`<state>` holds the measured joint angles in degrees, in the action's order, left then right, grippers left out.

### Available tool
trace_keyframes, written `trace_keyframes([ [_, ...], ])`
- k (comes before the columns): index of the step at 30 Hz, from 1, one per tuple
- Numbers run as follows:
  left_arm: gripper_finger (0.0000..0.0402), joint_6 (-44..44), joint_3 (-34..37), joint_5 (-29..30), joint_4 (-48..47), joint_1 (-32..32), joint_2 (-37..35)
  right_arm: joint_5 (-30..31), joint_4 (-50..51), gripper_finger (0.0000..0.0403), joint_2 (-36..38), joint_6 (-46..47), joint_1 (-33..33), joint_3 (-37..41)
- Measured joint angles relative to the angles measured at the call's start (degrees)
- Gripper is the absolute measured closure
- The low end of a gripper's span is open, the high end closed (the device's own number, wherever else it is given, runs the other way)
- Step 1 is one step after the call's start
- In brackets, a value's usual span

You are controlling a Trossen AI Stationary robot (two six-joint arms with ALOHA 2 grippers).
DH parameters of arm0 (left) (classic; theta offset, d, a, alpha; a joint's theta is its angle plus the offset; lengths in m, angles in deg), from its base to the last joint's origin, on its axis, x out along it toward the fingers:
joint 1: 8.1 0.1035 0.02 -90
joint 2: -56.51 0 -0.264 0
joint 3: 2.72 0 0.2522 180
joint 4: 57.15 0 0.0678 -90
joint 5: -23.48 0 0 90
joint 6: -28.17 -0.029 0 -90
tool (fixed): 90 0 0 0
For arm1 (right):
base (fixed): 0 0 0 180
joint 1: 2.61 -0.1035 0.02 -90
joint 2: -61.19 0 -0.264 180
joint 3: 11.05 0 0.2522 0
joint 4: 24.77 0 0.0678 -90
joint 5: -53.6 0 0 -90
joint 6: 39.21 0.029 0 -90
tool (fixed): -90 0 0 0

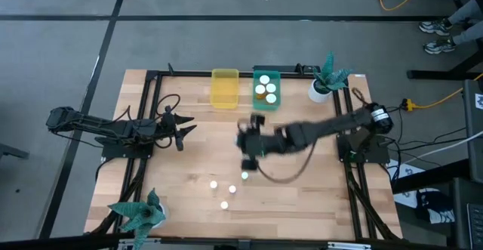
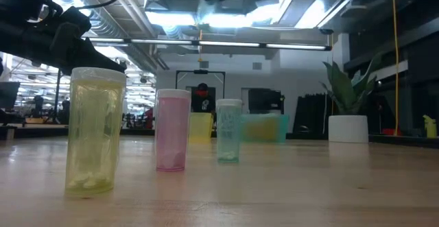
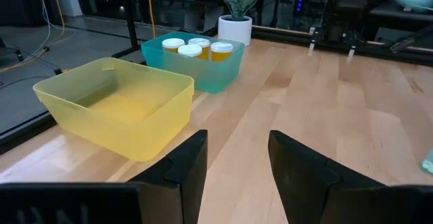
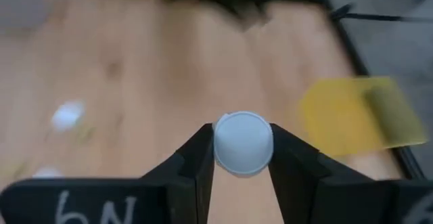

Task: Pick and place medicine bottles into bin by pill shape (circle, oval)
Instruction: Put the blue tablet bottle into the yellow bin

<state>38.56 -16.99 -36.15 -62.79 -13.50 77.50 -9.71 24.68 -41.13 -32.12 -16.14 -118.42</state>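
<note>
The right gripper (image 4: 242, 158) is closed on a medicine bottle (image 4: 243, 143); the right wrist view shows its round white cap clamped between the two dark fingers (image 4: 196, 166). From above, this gripper (image 1: 250, 146) is over the middle of the wooden worktop (image 1: 189, 167), with the right arm reaching in from the right edge, and it appears lifted off the surface.

The left gripper (image 3: 237, 158) hangs over the left part of the worktop with its fingers apart and nothing between them. In the high view it (image 1: 183, 130) points toward the centre.

Two bins stand side by side at the far edge of the worktop. The yellow bin (image 1: 224, 88) looks empty in the left wrist view (image 3: 115, 105). The teal-green bin (image 1: 266, 90) just beside it holds four amber bottles with white caps (image 3: 199, 47).

Four more bottles stand on the near part of the worktop, visible from above as small white caps (image 1: 224, 194), near one another. The low view shows three of them upright: a yellow-tinted bottle (image 2: 95, 128) closest to the camera, a pink bottle (image 2: 171, 129) behind it and a pale green bottle (image 2: 228, 130) farther right.

A white plant pot (image 1: 319, 91) with a green plant stands beside the teal-green bin, and another plant (image 1: 139, 214) sits at the near left corner.
</note>
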Motion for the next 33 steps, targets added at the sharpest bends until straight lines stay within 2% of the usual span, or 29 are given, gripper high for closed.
trace_keyframes([
  [3, 0.0252, 0.0, 0.0, 0.0, 0.0, 0.0, 0.0, -3.9, -2.3, 0.0284, 0.0, -0.9, 6.4, -2.9],
  [7, 0.0252, -0.4, 0.0, 0.0, 0.0, 0.0, 0.0, -13.2, -7.1, 0.0284, -0.4, -3.9, 15.3, -3.2],
  [14, 0.0252, -3.3, 0.0, 0.3, 0.1, 0.0, 0.0, -27.1, -14.4, 0.0284, -6.5, -6.1, 27.5, -3.2],
  [21, 0.0252, -3.4, 0.0, 0.3, 0.1, 0.0, 0.0, -29.9, -16.6, 0.0284, -11.7, -7.7, 35.2, -3.2],
  [24, 0.0252, -3.4, 0.0, 0.3, 0.1, 0.0, 0.0, -33.0, -16.7, 0.0284, -13.5, -7.7, 37.7, -3.2],
  [29, 0.0252, -3.5, 0.0, 0.3, 0.1, 0.0, 0.0, -39.0, -16.3, 0.0284, -17.2, -7.5, 39.8, -3.2],
  [33, 0.0252, -3.4, 0.0, 0.2, 0.1, 0.0, 0.0, -39.9, -15.8, 0.0284, -19.9, -7.6, 39.9, -3.2],
])
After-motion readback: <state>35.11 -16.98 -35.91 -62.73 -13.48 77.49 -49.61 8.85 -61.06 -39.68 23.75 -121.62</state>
